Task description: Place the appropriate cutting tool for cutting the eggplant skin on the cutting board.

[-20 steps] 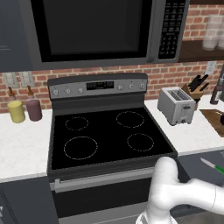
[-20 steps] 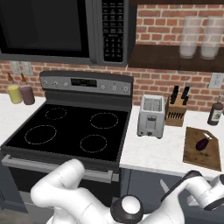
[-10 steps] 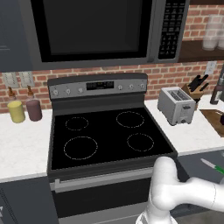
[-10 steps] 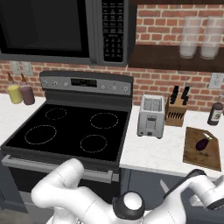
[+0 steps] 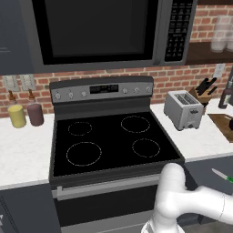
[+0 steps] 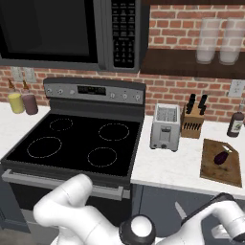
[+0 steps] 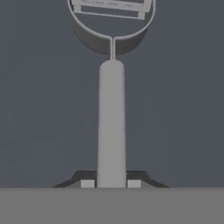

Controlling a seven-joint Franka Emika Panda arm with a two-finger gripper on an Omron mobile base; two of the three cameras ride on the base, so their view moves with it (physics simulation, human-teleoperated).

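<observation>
My gripper [image 7: 110, 183] is shut on the cutting tool [image 7: 111, 127]; its slim handle runs up from between the two fingertips [image 7: 87, 183] to a round head. In the left base view a separate knife [image 5: 223, 175] shows a silvery blade and a green handle, low in front of the counter edge at the right. That knife's blade [image 6: 181, 210] pokes out beside my forearm in the right base view. The dark brown cutting board [image 6: 213, 167] lies on the counter right of the toaster, up and away from the gripper. An eggplant [image 6: 221, 157] rests on it. The board's corner [image 5: 224, 123] touches the right edge of the left base view.
A black stove top [image 6: 76, 143] lies left of the counter. A silver toaster [image 6: 165, 127] and a tan knife block [image 6: 194, 122] stand near the brick wall, with a dark bottle [image 6: 235, 124] at the far right. Two jars [image 5: 26, 114] sit left of the stove.
My hand with the cutting tool has sunk slightly in front of the counter. The grip and everything on the counter are unchanged.
</observation>
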